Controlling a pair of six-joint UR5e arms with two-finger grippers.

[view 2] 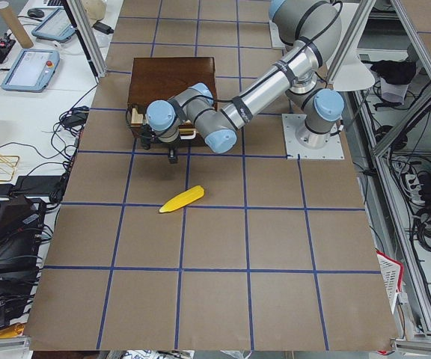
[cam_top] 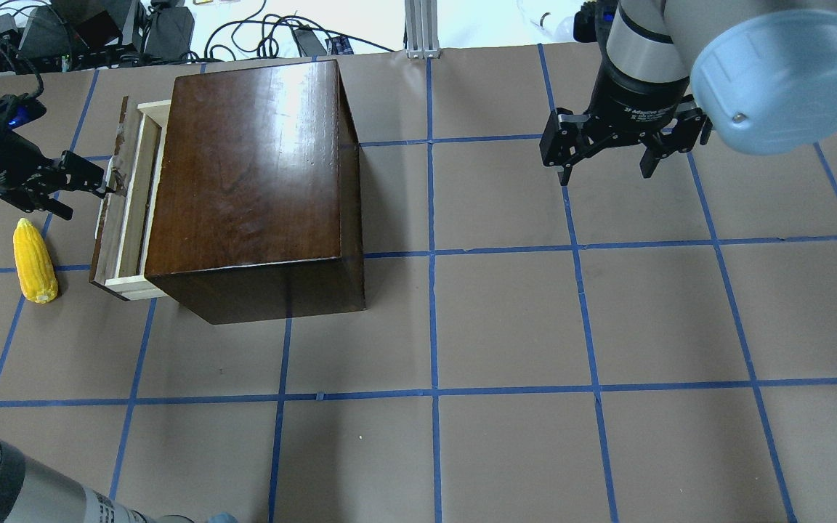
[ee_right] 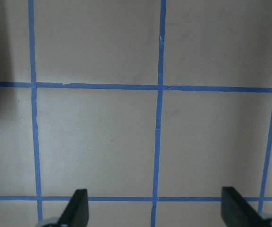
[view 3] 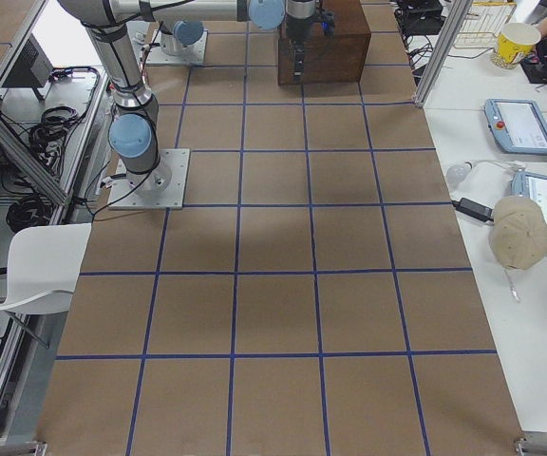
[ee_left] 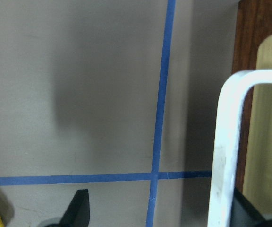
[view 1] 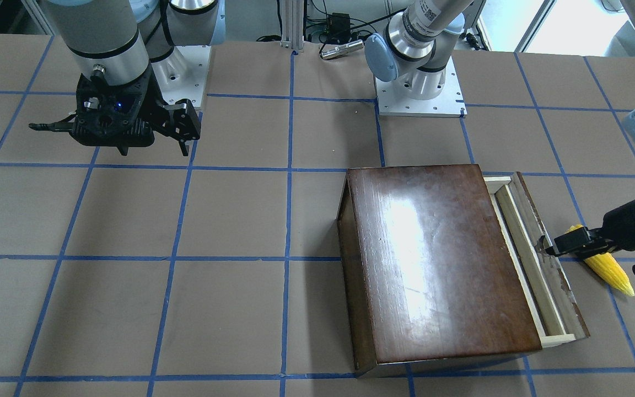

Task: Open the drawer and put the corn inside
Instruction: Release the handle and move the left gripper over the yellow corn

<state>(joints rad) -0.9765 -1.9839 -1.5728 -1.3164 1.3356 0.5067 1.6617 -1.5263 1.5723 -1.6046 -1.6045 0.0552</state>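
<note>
the table is viewed steeply from above and behind the robot by the overhead camera, and from the opposite side by the front-facing one; the dark-brown box is shared by both. the whole table is taken in from far off at each end by the side cameras. the tabletop is seen from close by the wrist cameras, the drawer edge being caught by the left one.
</note>
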